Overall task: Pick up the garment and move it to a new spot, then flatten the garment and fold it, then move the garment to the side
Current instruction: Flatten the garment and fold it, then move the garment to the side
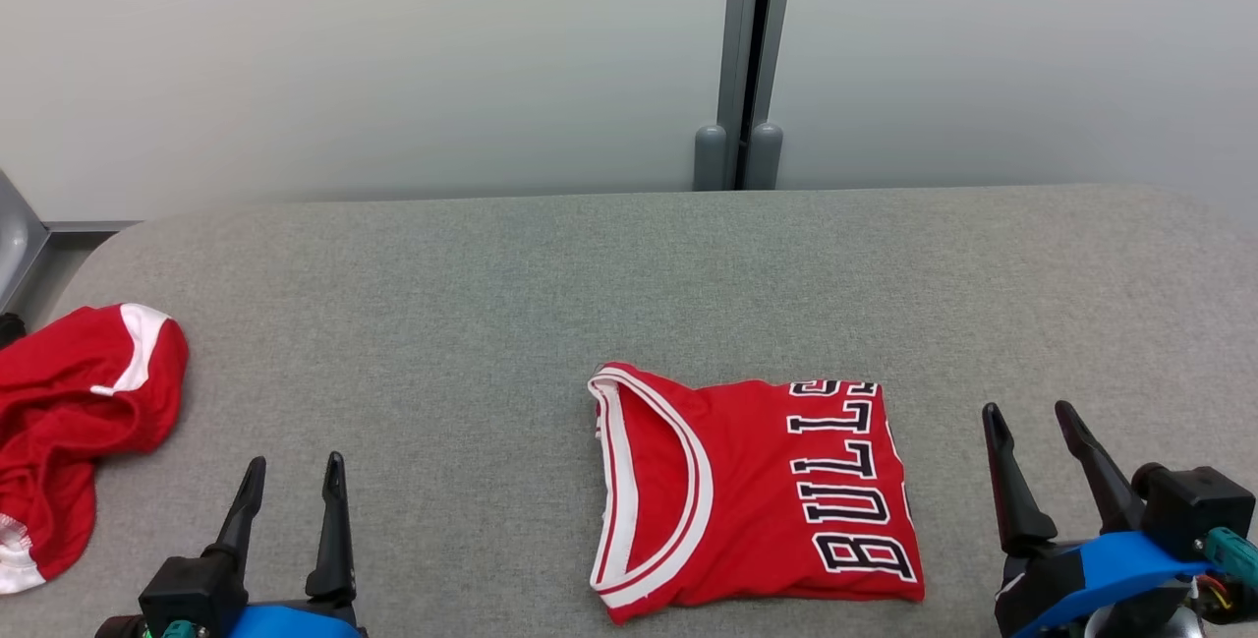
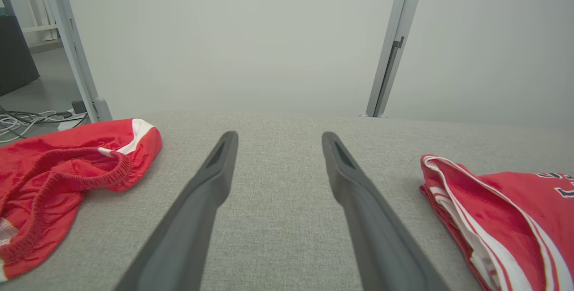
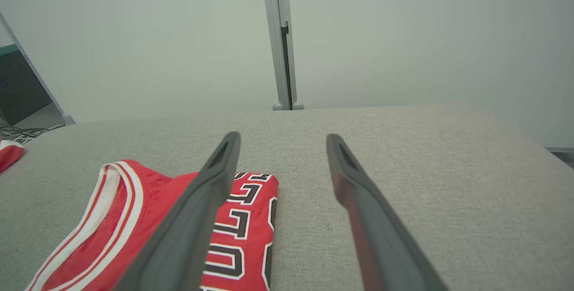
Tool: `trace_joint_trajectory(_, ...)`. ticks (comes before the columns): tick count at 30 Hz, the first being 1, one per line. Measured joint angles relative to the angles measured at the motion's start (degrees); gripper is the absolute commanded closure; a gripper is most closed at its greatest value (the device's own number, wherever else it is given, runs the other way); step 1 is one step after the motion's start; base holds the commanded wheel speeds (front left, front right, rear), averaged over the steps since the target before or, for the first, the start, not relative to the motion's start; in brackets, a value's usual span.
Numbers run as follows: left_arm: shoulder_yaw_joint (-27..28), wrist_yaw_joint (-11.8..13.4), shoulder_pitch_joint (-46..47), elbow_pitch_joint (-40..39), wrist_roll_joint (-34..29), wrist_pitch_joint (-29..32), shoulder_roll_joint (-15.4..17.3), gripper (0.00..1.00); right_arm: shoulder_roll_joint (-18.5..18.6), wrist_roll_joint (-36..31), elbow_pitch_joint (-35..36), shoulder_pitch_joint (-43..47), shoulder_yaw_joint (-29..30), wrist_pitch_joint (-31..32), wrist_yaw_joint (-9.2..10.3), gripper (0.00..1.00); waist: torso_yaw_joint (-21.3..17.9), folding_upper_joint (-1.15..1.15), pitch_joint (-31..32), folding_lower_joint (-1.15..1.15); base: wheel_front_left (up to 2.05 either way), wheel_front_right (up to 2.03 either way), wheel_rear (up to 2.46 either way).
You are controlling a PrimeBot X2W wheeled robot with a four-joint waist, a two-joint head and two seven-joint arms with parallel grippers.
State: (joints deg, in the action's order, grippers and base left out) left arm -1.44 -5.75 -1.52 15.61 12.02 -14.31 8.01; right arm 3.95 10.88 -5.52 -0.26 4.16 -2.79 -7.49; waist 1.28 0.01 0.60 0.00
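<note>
The garment (image 1: 752,491) is a red jersey with white trim and black lettering, folded into a neat rectangle near the table's front, right of centre. It also shows at the right of the left wrist view (image 2: 506,214) and at the lower left of the right wrist view (image 3: 148,232). My right gripper (image 1: 1032,414) stands open just right of it, apart from the cloth, nothing between its fingers (image 3: 210,192). My left gripper (image 1: 295,466) is open over bare table at the lower left, well left of the jersey.
A crumpled pair of red shorts with white trim (image 1: 74,422) lies at the table's left edge, close to my left gripper. The grey fabric table (image 1: 629,274) runs back to a pale wall with a grey post (image 1: 742,58). Cables lie on the floor at left (image 2: 27,123).
</note>
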Motion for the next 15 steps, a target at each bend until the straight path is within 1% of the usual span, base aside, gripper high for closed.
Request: trace_joint_trajectory(15,-0.77,0.68,-0.99,0.27,0.93,1.56,0.34,0.0,-0.2,0.83,-1.9,0.47,-0.66,0.69,0.0,0.0,-0.66,0.0,0.31,0.0,0.0,0.0,0.0)
